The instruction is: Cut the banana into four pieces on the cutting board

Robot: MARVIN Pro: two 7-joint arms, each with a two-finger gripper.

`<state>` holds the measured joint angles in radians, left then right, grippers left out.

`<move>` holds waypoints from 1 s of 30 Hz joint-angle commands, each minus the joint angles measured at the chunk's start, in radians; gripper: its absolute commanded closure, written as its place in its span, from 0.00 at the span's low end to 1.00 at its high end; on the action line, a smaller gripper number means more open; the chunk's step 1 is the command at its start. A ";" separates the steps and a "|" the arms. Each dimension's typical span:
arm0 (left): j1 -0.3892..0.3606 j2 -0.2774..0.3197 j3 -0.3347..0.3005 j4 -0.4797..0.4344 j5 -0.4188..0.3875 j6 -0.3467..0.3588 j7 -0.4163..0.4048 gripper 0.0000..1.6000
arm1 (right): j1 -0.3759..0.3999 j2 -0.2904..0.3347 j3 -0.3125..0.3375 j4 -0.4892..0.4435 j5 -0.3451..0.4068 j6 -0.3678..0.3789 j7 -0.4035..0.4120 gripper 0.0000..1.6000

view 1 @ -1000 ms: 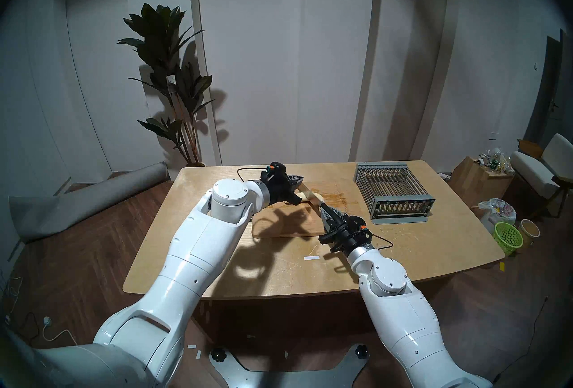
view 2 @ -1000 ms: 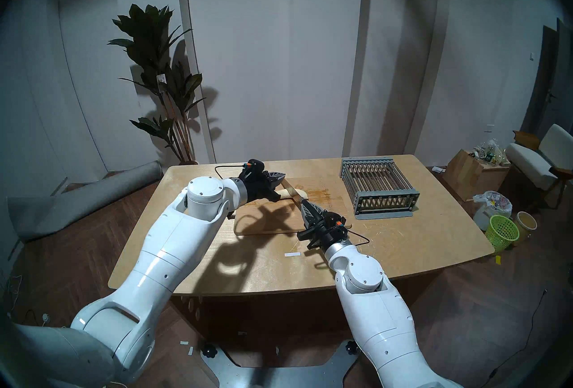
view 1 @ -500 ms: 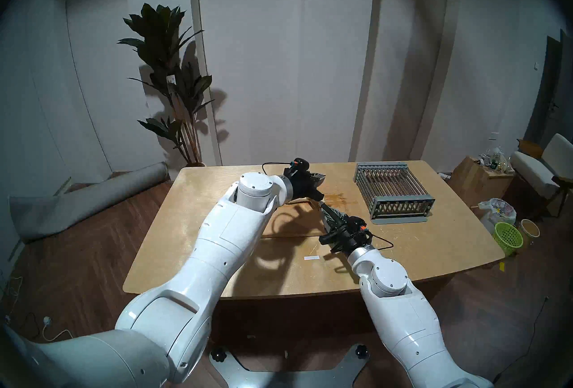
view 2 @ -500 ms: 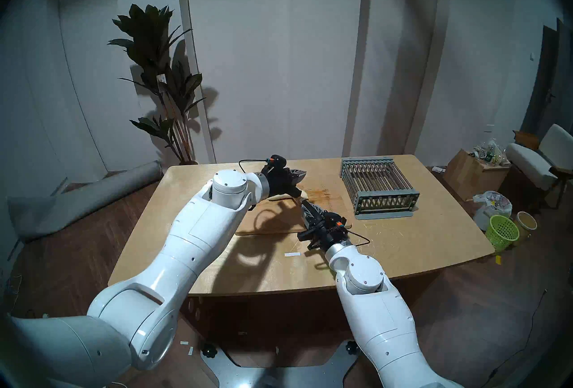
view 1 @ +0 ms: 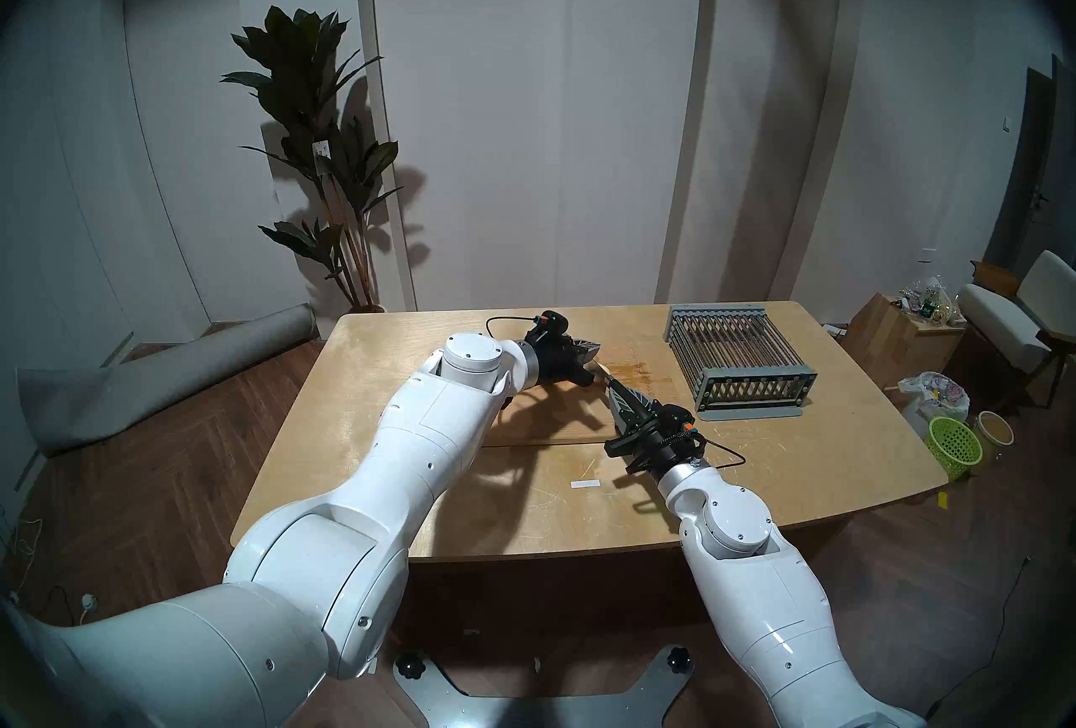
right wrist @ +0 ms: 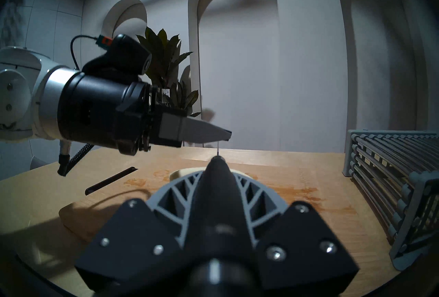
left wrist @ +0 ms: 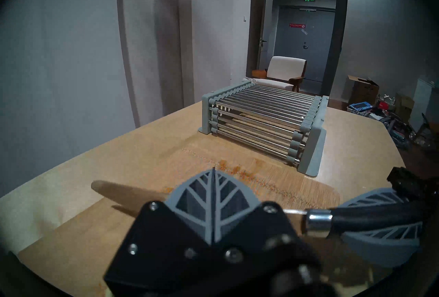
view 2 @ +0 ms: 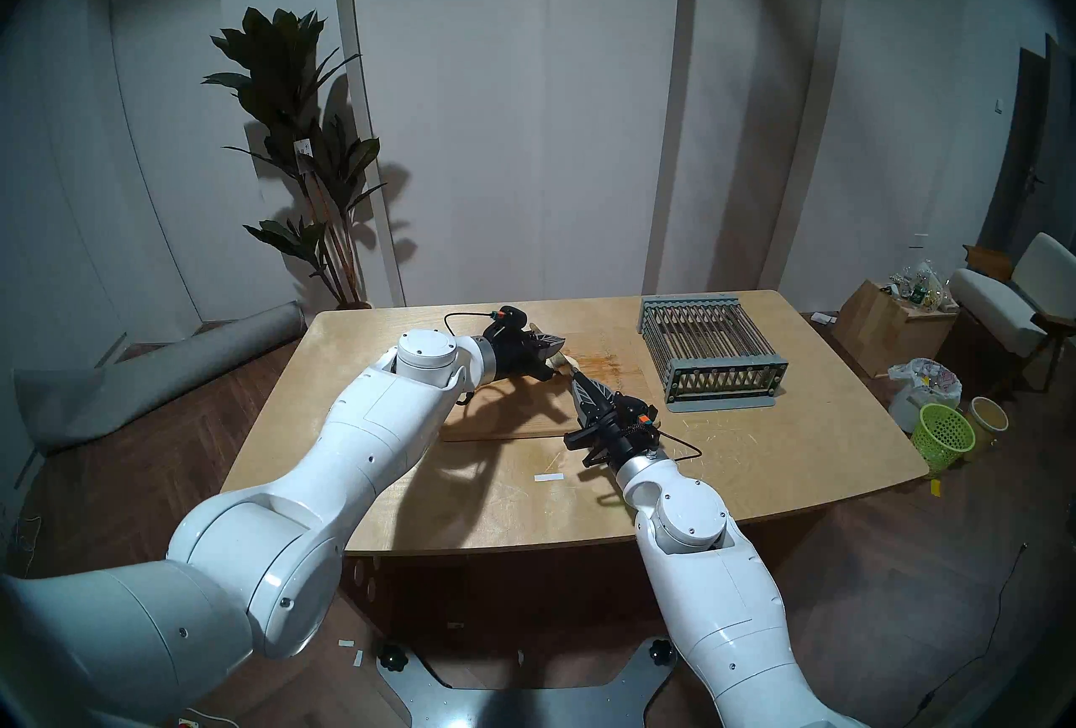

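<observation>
The cutting board (view 1: 559,418) lies mid-table, its black handle (right wrist: 111,180) at the left end. The banana (right wrist: 183,172) lies on its far part, mostly hidden; only a pale end shows in the head view (view 2: 562,360). My right gripper (view 1: 617,392) is shut on the black handle of a knife (right wrist: 217,194), whose blade (left wrist: 123,192) points away over the banana. My left gripper (view 1: 591,354) is shut and empty, hovering just above the banana and the blade (right wrist: 226,136).
A grey roller rack (view 1: 739,360) stands at the table's back right, close to the board's right end. A white tape strip (view 1: 585,484) lies on the table in front of the board. A green basket (view 1: 955,444) stands on the floor to the right.
My left arm has swung right along the board, and its gripper now covers the banana and blade. My right gripper with the knife has shifted slightly right.
</observation>
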<state>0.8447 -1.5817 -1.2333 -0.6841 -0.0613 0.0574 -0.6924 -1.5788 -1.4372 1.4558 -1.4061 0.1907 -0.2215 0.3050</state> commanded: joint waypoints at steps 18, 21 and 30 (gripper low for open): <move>-0.202 -0.035 0.035 0.306 0.022 -0.232 -0.105 1.00 | -0.010 -0.015 -0.001 -0.045 0.018 0.000 0.000 1.00; -0.217 -0.044 0.052 0.352 0.036 -0.259 -0.107 1.00 | -0.012 -0.015 0.000 -0.041 0.021 0.000 -0.002 1.00; -0.250 -0.066 0.104 0.461 0.085 -0.272 -0.102 1.00 | -0.015 -0.018 0.003 -0.040 0.026 0.000 -0.005 1.00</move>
<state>0.6407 -1.6187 -1.1627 -0.2806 -0.0098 -0.2069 -0.7934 -1.6082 -1.4422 1.4582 -1.4098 0.2102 -0.2091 0.3026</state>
